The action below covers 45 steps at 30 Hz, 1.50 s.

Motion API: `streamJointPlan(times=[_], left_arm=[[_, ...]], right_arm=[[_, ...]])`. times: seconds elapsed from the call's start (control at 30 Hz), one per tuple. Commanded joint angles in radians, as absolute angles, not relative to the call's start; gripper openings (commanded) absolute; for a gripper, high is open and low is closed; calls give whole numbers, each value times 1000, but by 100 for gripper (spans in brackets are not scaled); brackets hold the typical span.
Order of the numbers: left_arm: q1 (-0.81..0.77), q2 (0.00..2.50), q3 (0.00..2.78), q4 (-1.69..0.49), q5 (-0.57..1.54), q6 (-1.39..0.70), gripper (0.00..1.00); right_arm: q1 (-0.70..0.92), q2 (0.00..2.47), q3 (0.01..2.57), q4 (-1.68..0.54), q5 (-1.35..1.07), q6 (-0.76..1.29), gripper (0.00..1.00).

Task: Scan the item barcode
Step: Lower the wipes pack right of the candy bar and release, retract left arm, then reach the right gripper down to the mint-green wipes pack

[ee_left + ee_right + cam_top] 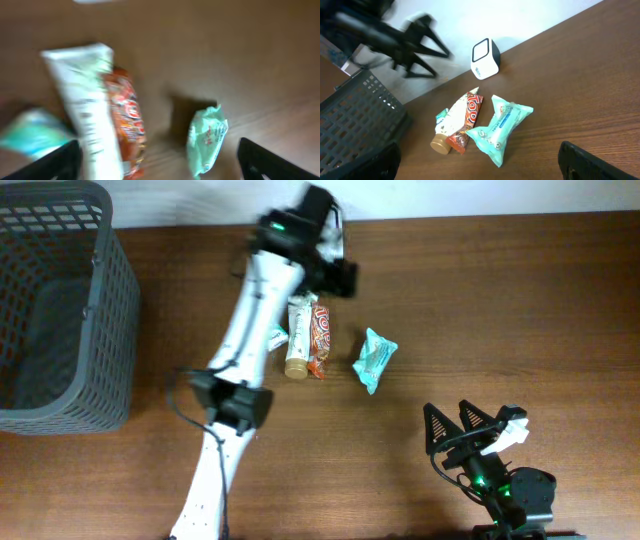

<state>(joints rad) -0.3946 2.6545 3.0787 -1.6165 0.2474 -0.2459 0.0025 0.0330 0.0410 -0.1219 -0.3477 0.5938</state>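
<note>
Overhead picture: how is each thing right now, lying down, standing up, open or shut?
Left gripper: open, holding nothing, above the items.
Right gripper: open, holding nothing.
White tube: lying flat, cap on.
Red snack wrapper: lying flat against the tube.
Teal wipes pack: lying flat, apart from the others.
Scanner: standing upright at the table's back edge.
Basket: upright.

tube (pixel 297 340) beside bar (pixel 320 338), pouch (pixel 374 360) right, basket (pixel 112 330) left

readable text: none | red wrapper (pixel 468 112): lettering unclear
</note>
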Motion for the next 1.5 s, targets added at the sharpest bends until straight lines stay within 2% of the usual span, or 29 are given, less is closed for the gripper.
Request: streamJointPlan(times=[0.0, 0.1, 0.17, 0.2, 0.3, 0.33, 0.4, 0.53, 0.57, 0.6, 0.7, 0.83, 1.0, 1.03, 1.07, 1.17, 1.3, 1.4, 1.47], left_arm=[[-250, 2499, 3118, -1650, 247, -245, 99], [-166, 2498, 3110, -1688, 247, -245, 99], [-128, 2498, 3110, -1688, 247, -245, 99], [-111, 2498, 3110, -1688, 247, -245, 99], [-107, 2498, 3110, -1688, 247, -245, 99], [-108, 2498, 3110, -1688, 247, -245, 99], [-108, 2498, 3110, -1688, 247, -245, 99], [-109, 2498, 3110, -1688, 247, -245, 99], [-109, 2498, 3110, -1688, 247, -245, 99], [-109, 2498, 3110, -1688, 247, -245, 99], [-109, 2498, 3110, -1688, 247, -245, 99], [-109, 2498, 3110, -1688, 247, -245, 99], [-109, 2498, 3110, -1688, 247, -245, 99], [-109, 2498, 3110, -1688, 247, -245, 99], [-109, 2498, 3110, -1688, 247, -245, 99], [-109, 2498, 3110, -1688, 247, -245, 99], [-110, 2498, 3110, -1688, 247, -245, 99], [-109, 2498, 3110, -1688, 247, -245, 99], [-109, 2498, 3110, -1688, 247, -245, 99]], right_arm=[[-1, 32, 43, -139, -335, 584, 99], [-1, 32, 43, -110, -351, 599, 99], [-1, 32, 43, -110, -500, 673, 99], [0, 32, 43, -23, -559, 815, 99], [0, 32, 43, 242, -589, 830, 99], [-1, 32, 46, 403, -575, 817, 99], [-1, 44, 93, 472, -482, 815, 98], [-1, 245, 382, 257, -469, 567, 98], [-1, 338, 498, 136, -493, 467, 98], [-1, 485, 683, -94, -508, 331, 98], [0, 852, 1131, -627, -500, 95, 98], [0, 1260, 1615, -1093, -581, 60, 98], [15, 1514, 1724, -1097, -945, 60, 99], [30, 1540, 1724, -1108, -915, 60, 98], [69, 1584, 1724, -1140, -776, 60, 99], [241, 1690, 1724, -1236, -159, 234, 99], [378, 1776, 1724, -1213, -92, 249, 99], [393, 1809, 1717, -1166, -91, 249, 99], [392, 1871, 1702, -1138, 4, 308, 98]])
